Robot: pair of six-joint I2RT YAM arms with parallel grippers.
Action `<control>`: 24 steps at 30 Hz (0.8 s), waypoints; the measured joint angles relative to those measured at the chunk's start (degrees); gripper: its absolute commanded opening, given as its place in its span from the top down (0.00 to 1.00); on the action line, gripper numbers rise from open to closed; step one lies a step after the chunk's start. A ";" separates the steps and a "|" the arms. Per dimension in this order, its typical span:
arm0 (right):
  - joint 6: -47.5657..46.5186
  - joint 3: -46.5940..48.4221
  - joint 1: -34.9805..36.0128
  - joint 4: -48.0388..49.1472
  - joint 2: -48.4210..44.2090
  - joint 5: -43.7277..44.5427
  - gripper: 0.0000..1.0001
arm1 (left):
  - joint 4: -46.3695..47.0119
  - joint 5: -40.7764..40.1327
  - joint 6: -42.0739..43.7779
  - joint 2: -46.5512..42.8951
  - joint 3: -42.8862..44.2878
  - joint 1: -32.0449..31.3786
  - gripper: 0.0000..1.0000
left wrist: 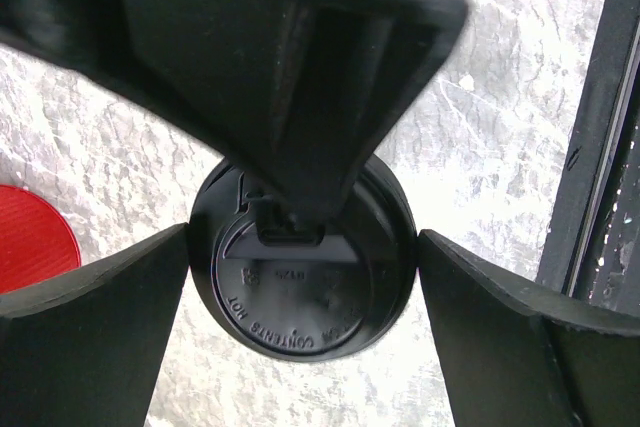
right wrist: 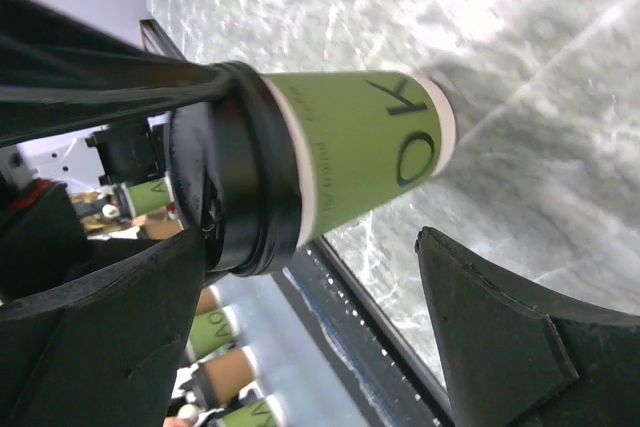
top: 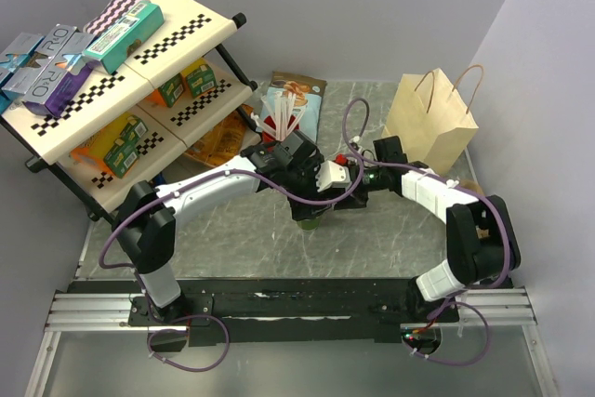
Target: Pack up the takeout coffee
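The takeout coffee (top: 308,218), a green paper cup with a black lid, stands on the marble table (top: 232,239) in the middle. In the left wrist view its lid (left wrist: 305,292) sits between my left fingers, which touch its rim on both sides. My left gripper (top: 304,200) (left wrist: 303,237) is open around the lid from above. In the right wrist view the cup (right wrist: 360,142) shows side on. My right gripper (top: 327,191) (right wrist: 312,242) is open right beside the cup; one finger (left wrist: 290,77) reaches over the lid.
A tan paper bag (top: 432,123) stands open at the back right. A red cup (top: 265,141) (left wrist: 30,237) with white stirrers and a snack pouch (top: 299,99) are behind the grippers. A checkered shelf (top: 121,72) of boxes fills the back left.
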 measured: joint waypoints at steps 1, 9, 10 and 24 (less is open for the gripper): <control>-0.11 0.00 0.00 -0.57 0.55 0.59 0.10 | 0.00 -0.02 0.00 0.00 0.02 0.00 0.01; -1.20 0.02 0.02 -2.82 1.14 1.62 0.11 | 0.00 0.48 0.00 -0.09 0.02 0.00 0.01; -1.33 0.04 0.02 -2.89 1.14 1.68 0.11 | -0.04 0.63 -0.02 -0.11 0.02 0.00 0.01; -2.95 0.59 0.02 -4.35 1.09 3.69 0.11 | -1.07 5.81 -3.06 -2.91 0.00 3.69 0.01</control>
